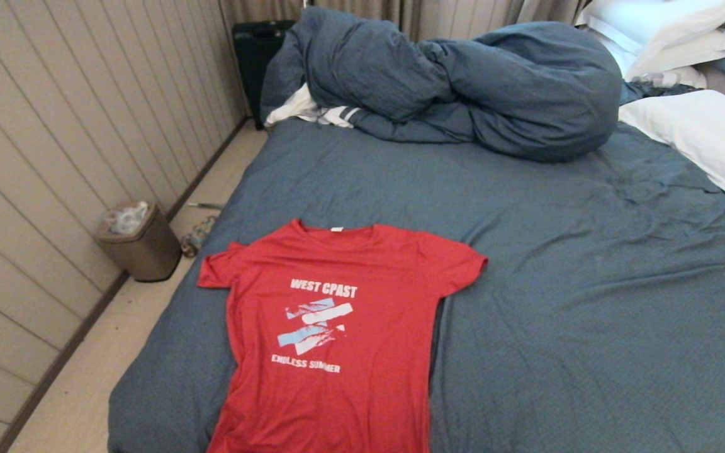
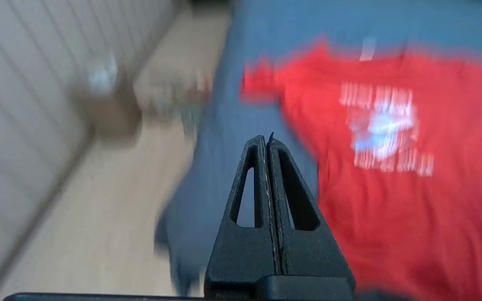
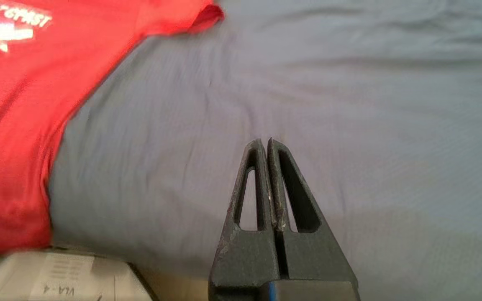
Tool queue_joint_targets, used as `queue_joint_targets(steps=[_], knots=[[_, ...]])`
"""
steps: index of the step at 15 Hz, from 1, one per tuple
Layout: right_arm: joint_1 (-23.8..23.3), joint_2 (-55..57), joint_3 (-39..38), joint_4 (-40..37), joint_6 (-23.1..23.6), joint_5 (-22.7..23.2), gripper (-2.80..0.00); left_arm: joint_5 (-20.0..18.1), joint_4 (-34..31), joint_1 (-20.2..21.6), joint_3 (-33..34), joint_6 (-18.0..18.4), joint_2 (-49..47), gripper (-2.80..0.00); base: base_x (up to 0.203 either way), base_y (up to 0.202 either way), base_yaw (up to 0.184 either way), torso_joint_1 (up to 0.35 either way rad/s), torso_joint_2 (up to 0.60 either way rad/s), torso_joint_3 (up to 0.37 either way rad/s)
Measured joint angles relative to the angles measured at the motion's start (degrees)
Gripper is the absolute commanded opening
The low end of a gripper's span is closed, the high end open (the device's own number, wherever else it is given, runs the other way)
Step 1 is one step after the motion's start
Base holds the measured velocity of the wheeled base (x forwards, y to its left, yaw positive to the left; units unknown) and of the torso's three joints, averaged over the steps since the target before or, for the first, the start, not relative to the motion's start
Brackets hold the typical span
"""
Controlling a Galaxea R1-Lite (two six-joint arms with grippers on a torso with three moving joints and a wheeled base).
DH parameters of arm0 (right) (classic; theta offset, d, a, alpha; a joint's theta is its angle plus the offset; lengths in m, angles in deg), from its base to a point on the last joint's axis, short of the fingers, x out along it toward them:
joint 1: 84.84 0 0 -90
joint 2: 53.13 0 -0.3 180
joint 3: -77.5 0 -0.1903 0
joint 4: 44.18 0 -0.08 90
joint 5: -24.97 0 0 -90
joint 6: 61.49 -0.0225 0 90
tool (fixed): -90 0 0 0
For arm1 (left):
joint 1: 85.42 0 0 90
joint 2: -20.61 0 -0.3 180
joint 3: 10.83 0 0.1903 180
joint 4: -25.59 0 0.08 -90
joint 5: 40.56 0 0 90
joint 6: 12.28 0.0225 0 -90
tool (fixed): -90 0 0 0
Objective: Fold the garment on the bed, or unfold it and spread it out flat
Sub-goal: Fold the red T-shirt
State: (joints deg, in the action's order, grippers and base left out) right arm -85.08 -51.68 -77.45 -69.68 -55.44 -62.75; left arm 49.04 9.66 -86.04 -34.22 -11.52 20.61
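Red T-shirt (image 1: 331, 333) lies flat, collar-to-hem axis running away from robot; left gripper (image 2: 267, 140) nearer, right gripper (image 3: 265, 142) over bare sheet (image 3: 349, 104); both clenched empty.

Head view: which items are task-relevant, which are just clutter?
Job:
- garment, spread flat
- bed
- left gripper, shut
- right gripper, shut

Lying about:
- duvet
- pillows
- white striped cloth
- bin
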Motion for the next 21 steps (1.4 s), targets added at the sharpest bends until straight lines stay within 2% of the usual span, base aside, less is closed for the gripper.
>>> queue_joint_targets(steps=[4,7,11,14,21], knots=[[0.06,-1.31,-1.52,2.31,0.44,-0.68,-2.8,0.0,0.8,0.0,0.02,-0.67,0.0,-2.8,0.0,0.0,0.0,0.0,0.0,0.0],[0.15,-1.44,-1.64,2.14,0.33,-0.72,-2.8,0.59,1.3,0.02,0.02,-4.69,0.0,-2.8,0.0,0.0,0.0,0.0,0.0,0.0],[0.17,-1.49,-1.68,2.11,-0.12,-0.84,-2.8,0.63,0.85,0.11,0.02,-4.11,-0.05,-2.8,0.0,0.0,0.0,0.0,0.0,0.0],[0.15,-1.47,-1.68,2.18,-5.56,-2.16,-2.8,0.5,1.34,0.11,0.02,-5.25,-0.02,-2.8,0.0,0.0,0.0,0.0,0.0,0.0],[0.06,-1.47,-1.68,2.21,-6.14,-2.38,-2.8,0.54,1.49,0.1,0.02,-5.78,-0.02,-2.8,0.0,0.0,0.0,0.0,0.0,0.0]])
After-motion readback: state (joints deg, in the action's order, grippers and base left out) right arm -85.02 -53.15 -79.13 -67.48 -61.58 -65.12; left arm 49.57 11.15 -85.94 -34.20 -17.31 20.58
